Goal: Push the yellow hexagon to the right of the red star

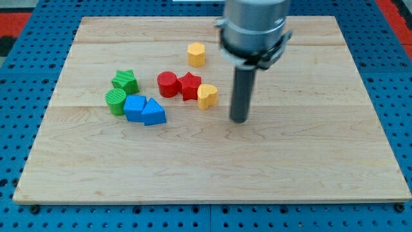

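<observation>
The yellow hexagon [196,54] sits near the view's top centre of the wooden board. The red star [189,86] lies below it, touching a red cylinder [168,84] on its left and a yellow heart [207,96] on its lower right. My tip [239,119] rests on the board to the right of the yellow heart and below-right of the hexagon, apart from all blocks. The rod rises from it to the arm's grey end at the view's top.
A green star [125,82], a green cylinder [116,102], a blue cube [134,108] and a blue triangle [153,112] cluster at the view's left. The wooden board [309,161] lies on a blue pegboard surface [19,96].
</observation>
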Motion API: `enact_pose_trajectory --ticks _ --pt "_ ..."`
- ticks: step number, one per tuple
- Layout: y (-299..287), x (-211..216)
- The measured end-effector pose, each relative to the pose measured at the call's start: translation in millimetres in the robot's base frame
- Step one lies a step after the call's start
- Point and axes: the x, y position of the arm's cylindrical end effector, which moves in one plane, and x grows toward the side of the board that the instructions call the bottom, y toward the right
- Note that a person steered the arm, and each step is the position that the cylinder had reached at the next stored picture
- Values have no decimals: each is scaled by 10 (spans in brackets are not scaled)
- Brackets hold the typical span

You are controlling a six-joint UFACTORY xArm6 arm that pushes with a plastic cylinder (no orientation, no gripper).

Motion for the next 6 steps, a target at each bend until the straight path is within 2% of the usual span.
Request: enact_pose_trajectory --ticks 2,3,4,5,6 --pt "-152 -576" --pt "78 -531" --pt "835 -855" --pt "1032 -1722" --pt "447 -2475"
